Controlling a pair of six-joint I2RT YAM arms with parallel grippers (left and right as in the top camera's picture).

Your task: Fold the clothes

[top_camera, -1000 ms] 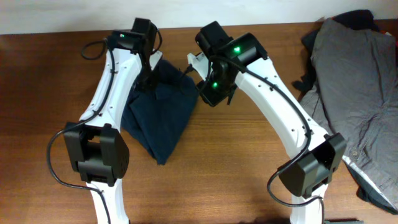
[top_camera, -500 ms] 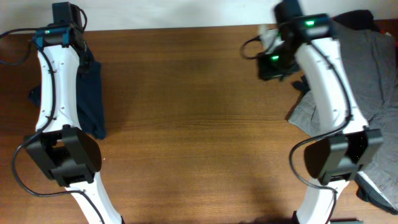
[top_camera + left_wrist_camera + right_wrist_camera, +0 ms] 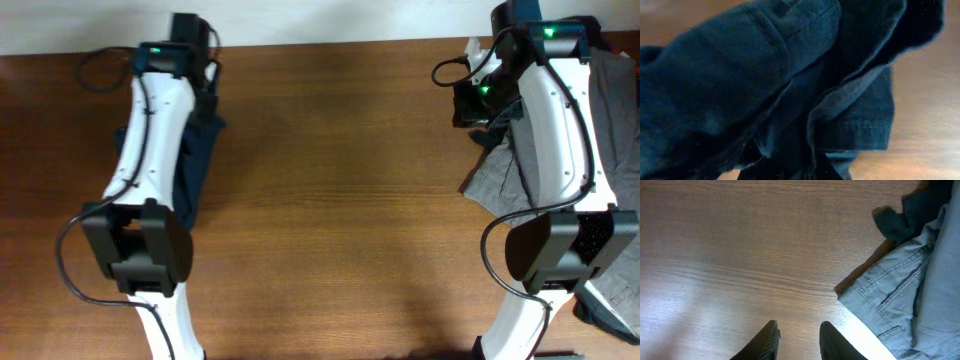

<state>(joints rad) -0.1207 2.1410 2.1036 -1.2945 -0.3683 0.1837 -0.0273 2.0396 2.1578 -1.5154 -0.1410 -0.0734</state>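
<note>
- Tabletop: brown wood with fine straight grain, smooth, a soft satin sheen where light falls at lower left of the right wrist view.
- Shorts: dark navy woven cloth, matt, slightly fuzzy, with a stitched hem.
- Grey garment: matt twill-like cloth with raised double-stitched seams.
- Arms: smooth white plastic shells, faintly glossy, with matt black joint housings.
- Fingers: dark and matt.
</note>
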